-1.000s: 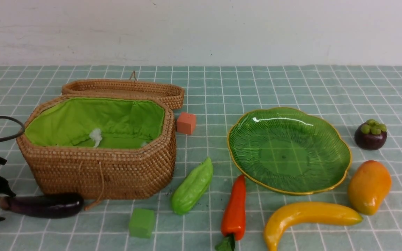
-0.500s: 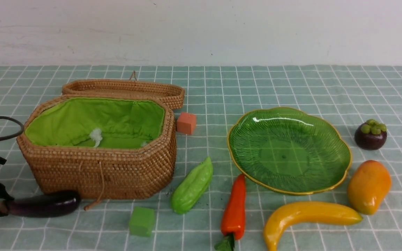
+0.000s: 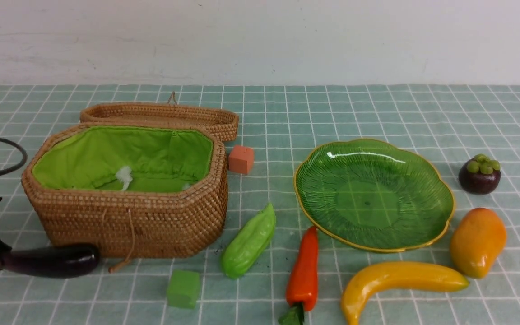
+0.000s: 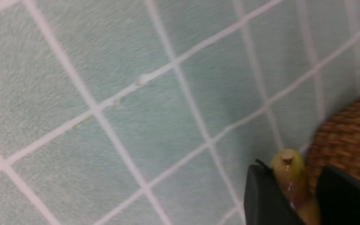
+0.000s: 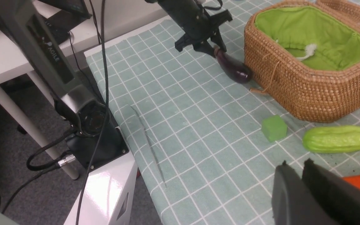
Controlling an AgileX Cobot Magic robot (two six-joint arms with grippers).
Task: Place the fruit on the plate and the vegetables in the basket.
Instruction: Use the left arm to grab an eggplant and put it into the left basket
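We see the basket [image 3: 129, 225] open at left and the plate [image 3: 373, 194] to its right. Left gripper [image 4: 295, 200] is clamped on the eggplant's [image 3: 52, 261] stem, with the eggplant's tip just beside the basket's front wall. Right gripper [image 5: 298, 168] jaws are narrow, almost touching.

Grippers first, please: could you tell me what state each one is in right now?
Left gripper: closed on the eggplant at its stem end.
Right gripper: closed, holding nothing.
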